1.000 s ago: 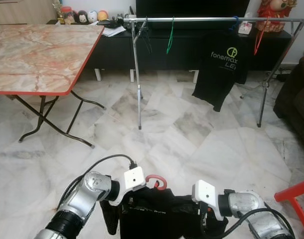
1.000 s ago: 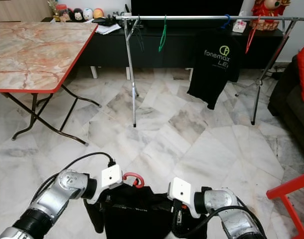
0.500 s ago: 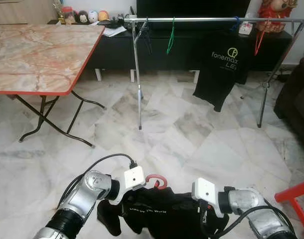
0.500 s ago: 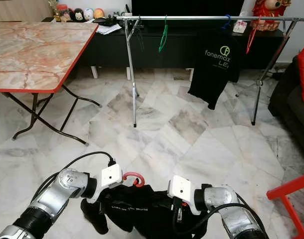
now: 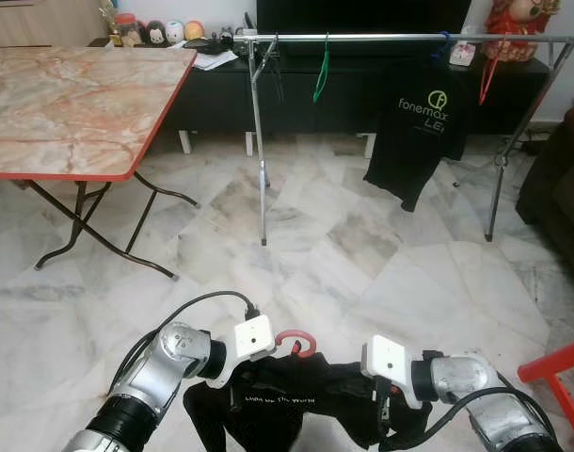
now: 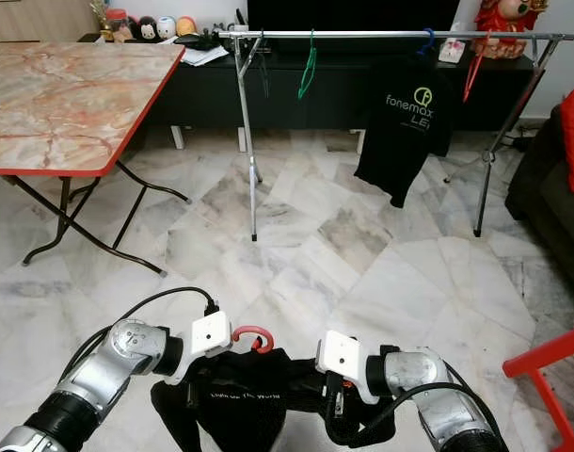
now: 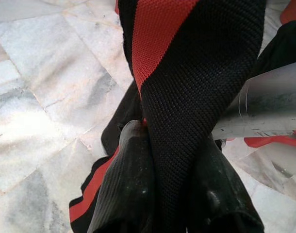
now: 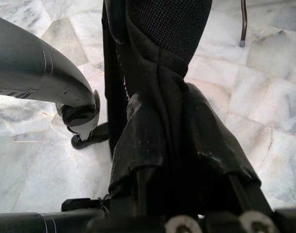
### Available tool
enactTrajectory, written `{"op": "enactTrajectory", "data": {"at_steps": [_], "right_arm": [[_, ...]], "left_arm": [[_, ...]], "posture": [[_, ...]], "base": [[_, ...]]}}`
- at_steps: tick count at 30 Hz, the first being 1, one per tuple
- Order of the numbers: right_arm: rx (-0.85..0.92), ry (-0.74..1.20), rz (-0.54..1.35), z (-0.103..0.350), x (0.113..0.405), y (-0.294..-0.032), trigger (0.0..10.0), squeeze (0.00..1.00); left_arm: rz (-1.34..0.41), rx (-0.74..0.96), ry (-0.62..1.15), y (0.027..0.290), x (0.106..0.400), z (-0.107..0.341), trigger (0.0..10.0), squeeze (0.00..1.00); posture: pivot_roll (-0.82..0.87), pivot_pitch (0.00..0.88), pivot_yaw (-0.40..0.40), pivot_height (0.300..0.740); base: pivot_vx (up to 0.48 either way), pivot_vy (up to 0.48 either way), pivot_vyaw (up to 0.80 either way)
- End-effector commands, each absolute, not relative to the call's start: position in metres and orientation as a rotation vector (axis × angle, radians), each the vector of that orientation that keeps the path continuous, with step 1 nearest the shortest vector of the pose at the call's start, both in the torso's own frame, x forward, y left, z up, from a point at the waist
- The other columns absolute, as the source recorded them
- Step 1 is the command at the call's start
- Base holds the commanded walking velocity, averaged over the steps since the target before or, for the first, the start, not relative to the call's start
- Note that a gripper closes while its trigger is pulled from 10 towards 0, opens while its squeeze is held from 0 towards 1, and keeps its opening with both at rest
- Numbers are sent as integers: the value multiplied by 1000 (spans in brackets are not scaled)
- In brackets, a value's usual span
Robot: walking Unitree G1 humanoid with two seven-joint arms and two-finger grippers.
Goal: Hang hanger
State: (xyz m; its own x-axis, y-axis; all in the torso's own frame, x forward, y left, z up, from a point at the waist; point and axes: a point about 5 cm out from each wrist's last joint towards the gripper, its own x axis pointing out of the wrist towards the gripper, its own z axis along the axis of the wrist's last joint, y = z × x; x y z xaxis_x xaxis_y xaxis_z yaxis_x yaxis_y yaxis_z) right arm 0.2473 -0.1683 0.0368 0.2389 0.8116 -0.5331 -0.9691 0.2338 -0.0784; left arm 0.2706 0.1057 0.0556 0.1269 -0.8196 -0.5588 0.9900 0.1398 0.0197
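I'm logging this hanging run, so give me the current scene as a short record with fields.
held item: black shirt on a red hanger
left pincer: shut on the shirt's black and red fabric
right pincer: shut on the shirt's black fabric
target: clothes rail across the marble floor
already on rail: black printed shirt, green hanger
beside: marble-top folding table

Ahead of my pincers, well apart from them, a black T-shirt (image 5: 421, 139) hung on the rail (image 5: 409, 38) and bore "fonemax" in pale letters under a round green logo, with "LE" beneath and the rest unreadable. On the dark shirt (image 5: 268, 403) stretched between my pincers stood a small white line, seemingly "Light the World", too tiny to be sure.
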Motion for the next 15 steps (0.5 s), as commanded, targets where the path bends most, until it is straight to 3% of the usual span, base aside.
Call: {"op": "enactTrajectory", "data": {"at_steps": [1, 2, 3, 4, 7, 15], "right_arm": [[-428, 368, 1270, 44, 253, -162, 10000, 239], [-428, 371, 1275, 44, 253, -162, 10000, 718], [-433, 373, 1277, 44, 253, -162, 10000, 831], [-435, 373, 1277, 44, 253, -163, 10000, 843], [-437, 376, 1277, 44, 252, -164, 10000, 1000], [-463, 373, 1250, 46, 256, -169, 10000, 1000]], "left_arm": [[-1357, 407, 464, 102, 272, 56, 0, 0], [-1354, 399, 459, 102, 273, 56, 0, 0], [-1353, 390, 455, 101, 273, 56, 0, 0], [-1353, 385, 453, 101, 273, 57, 0, 0], [-1354, 388, 451, 101, 273, 57, 0, 0], [-1346, 399, 451, 102, 274, 56, 0, 0]], "posture": [[-102, 0, -42, 740], [-102, 0, -42, 740], [-102, 0, -42, 740], [-102, 0, -42, 740], [-105, 0, -40, 740], [-106, 0, -41, 740]], "base": [[0, 0, 0], [0, 0, 0], [0, 0, 0], [0, 0, 0], [0, 0, 0], [0, 0, 0]]}}
